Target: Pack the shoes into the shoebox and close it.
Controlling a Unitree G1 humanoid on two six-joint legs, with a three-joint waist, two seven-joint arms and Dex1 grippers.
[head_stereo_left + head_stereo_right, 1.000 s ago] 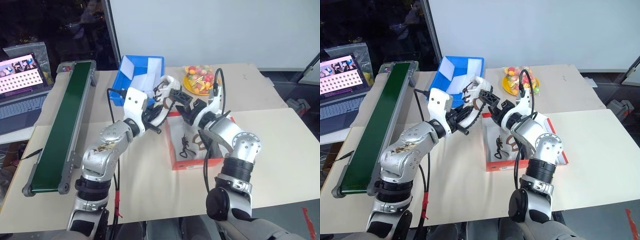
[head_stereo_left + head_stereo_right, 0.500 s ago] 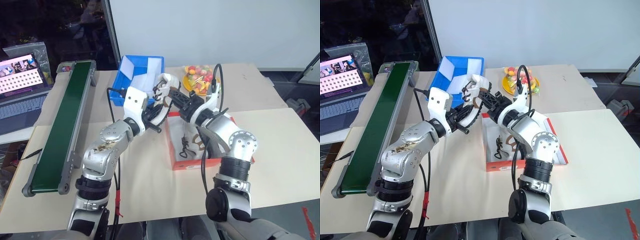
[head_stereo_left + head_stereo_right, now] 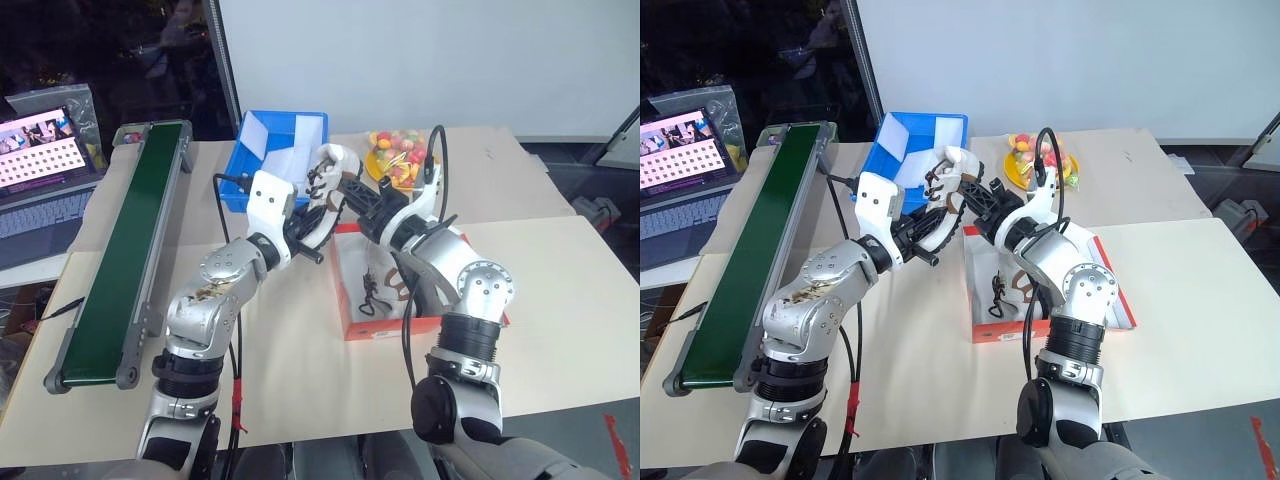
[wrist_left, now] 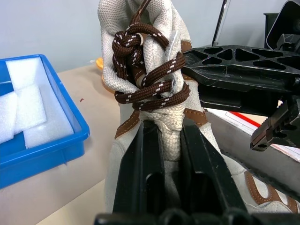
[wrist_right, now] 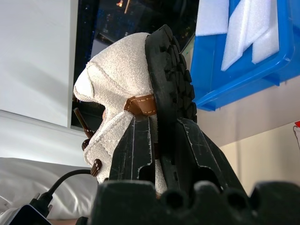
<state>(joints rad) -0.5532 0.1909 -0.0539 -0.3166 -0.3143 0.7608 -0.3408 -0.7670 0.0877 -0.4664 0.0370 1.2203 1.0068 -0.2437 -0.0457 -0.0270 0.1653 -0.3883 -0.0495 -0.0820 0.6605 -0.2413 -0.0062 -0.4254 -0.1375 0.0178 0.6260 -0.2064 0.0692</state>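
Both claws clamped on one shoe, held in the air above the box's far end.

The left claw is closed on the shoe at its laced upper, arm reaching forward and rightward, wrist roughly level. The right claw grips the same shoe at the sole edge, forearm angled forward and leftward, meeting the left arm over the counter. The second shoe lies inside the open box. A blue tray sits just beyond the raised shoe.
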